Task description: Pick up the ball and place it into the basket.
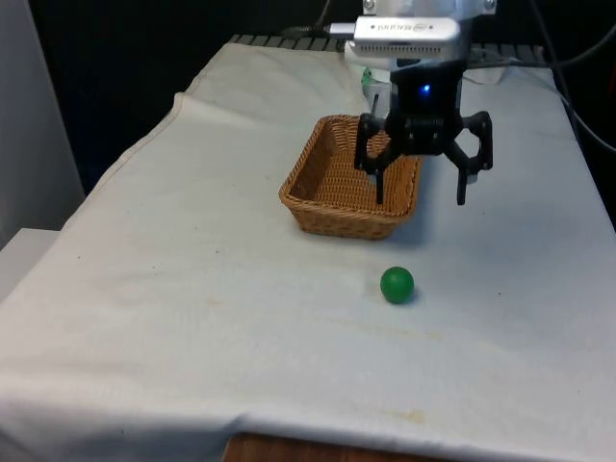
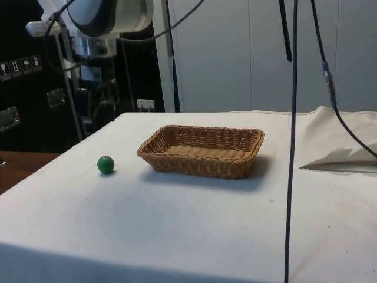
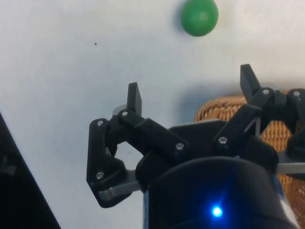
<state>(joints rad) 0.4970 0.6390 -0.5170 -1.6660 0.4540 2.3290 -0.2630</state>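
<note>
Claw (image 1: 421, 183) hangs spread and empty, raised over the table by the basket (image 1: 337, 219) edge. We note the ball (image 1: 397, 285) beyond its fingers on the table (image 1: 192, 318); an off-centre closure could roll it away.

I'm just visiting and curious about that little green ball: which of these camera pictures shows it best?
The front view: the green ball lies whole on the white cloth, with the wicker basket and the open gripper behind it. The side view also shows it whole, beside the basket. In the wrist view it sits beyond the fingers.
</note>
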